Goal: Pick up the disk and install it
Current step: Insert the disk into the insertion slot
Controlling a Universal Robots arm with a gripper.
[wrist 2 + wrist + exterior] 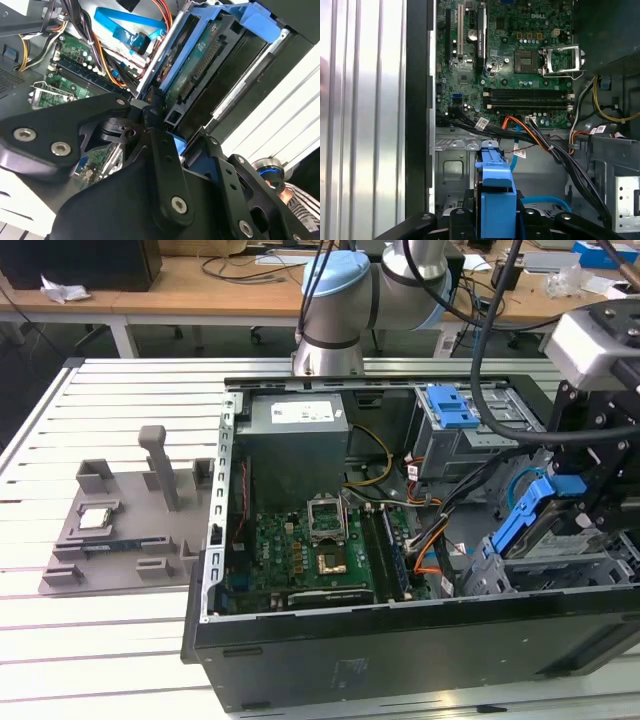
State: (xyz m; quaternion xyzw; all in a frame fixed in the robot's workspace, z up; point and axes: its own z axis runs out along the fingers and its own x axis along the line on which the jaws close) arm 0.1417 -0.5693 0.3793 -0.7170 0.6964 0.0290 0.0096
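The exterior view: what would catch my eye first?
The big open computer case in the middle, with its green motherboard showing inside. At the exterior view's right, the gripper holds the disk in its bright blue frame, tilted over the case.

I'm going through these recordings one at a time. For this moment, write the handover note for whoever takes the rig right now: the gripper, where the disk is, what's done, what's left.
The gripper is shut on the disk, clamping its blue carrier frame.
The disk is held tilted above the grey drive cage at the exterior view's right end of the open computer case. Its lower end is close to the cage's top edge, but I cannot tell whether they touch.
Done: the pick-up.
Left: the install. The disk is not yet seated in the cage.
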